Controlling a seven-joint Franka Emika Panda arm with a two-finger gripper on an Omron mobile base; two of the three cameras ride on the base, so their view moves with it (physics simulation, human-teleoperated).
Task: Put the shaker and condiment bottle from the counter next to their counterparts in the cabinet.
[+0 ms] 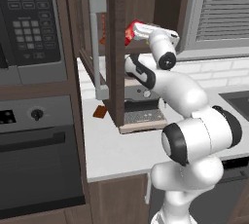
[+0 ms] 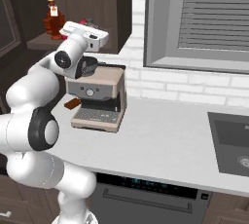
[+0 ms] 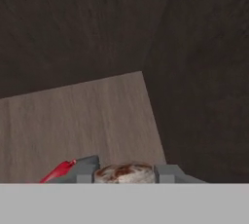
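The gripper (image 1: 135,32) reaches up into the cabinet (image 1: 116,47) with its jaws held well apart around the shaker, which hangs above the counter (image 1: 126,150) and the coffee machine (image 1: 141,113). In the hand view the fingertips (image 3: 85,172) pinch a pale, brown-flecked patch, apparently the rounded end of the shaker, while a sliver of red pokes out to one side over the lighter wood of the shelf (image 3: 78,121).

Treat the shaker as a light, stiff, smooth-skinned thing. Its rounded shoulders give the pads little to bite on, so you are best holding it across the straight body, as it seems you do now. Judging by the left base view, it sits at a slant in the grip, so it may pivot or slip if it brushes the shelf or the cabinet wall. Set it down gently and upright, or it could topple.

From the right base view, the thin orange-red bottle (image 2: 52,18) stands on the shelf, just beyond the hand, but the neighbour you are aiming for is the other shaker. A small brown object (image 2: 72,103) lies on the counter beside the coffee machine.

As for writing, the label on the thin orange-red bottle is too small to read, and the green digits on the microwave (image 1: 29,18) are cut off at the edge of the view.
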